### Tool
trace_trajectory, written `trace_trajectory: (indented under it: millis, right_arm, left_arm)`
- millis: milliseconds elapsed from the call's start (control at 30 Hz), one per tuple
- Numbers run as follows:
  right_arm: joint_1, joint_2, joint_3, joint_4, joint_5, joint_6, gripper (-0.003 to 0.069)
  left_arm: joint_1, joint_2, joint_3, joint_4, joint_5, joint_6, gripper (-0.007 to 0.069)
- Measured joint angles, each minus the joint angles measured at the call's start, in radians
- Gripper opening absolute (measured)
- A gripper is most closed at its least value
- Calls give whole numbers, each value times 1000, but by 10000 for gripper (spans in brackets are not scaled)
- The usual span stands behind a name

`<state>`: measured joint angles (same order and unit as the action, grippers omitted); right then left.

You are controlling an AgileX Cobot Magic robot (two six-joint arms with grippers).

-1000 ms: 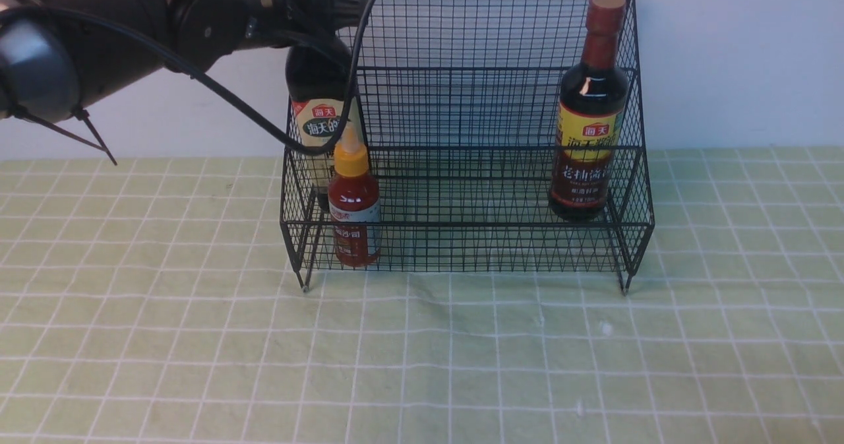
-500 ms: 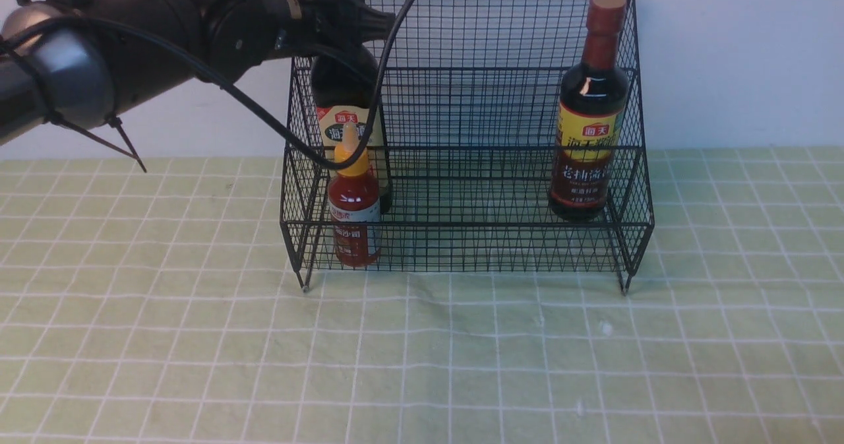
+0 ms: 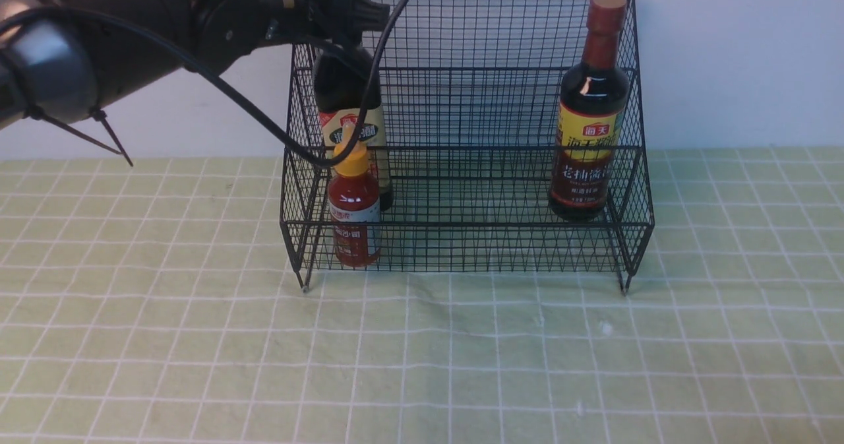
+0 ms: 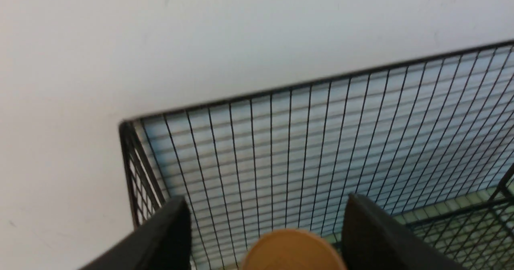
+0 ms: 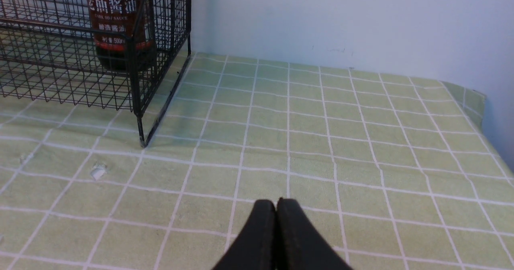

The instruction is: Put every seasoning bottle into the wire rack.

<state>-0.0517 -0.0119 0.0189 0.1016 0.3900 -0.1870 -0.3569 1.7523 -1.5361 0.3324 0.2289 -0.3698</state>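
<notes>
Green checked cloth (image 3: pixel 461 351) covers the table, and on it, toward twelve o'clock against the white wall (image 3: pixel 725 55), stands the black wire rack (image 3: pixel 461 101), the biggest thing in view. Next in size is the left arm (image 3: pixel 132 28), which reaches in from ten o'clock to the rack's top left corner. Its gripper (image 4: pixel 267 238) has its jaws spread, one on each side of the gold cap (image 4: pixel 291 252), with a gap showing only on the left side; whether they still touch the bottle lower down cannot be told. That gold-capped bottle (image 3: pixel 349 114) stands upright at the rack's nine o'clock end, on the shelf. At the three o'clock end stands the red-capped bottle (image 3: pixel 589 111), also upright inside the rack. Smallest, the red squeeze bottle (image 3: pixel 354 206) sits on the lower front tier just in front of the gold-capped one. The right gripper (image 5: pixel 276 210) hangs over bare cloth with its fingers pressed together, holding nothing.
</notes>
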Motion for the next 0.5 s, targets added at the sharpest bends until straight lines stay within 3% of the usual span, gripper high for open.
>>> trace_trajectory:
  millis: [300,367,500]
  right_arm:
    - [0,0,0,0,0,0,-12]
    - [0,0,0,0,0,0,-12]
    - [0,0,0,0,0,0,-12]
  left_arm:
    - [0,-148,-2,73,104,0,438]
    - [0,-188,-2,77,180,1,378]
    - [0,-271,-2,69,364,32,165]
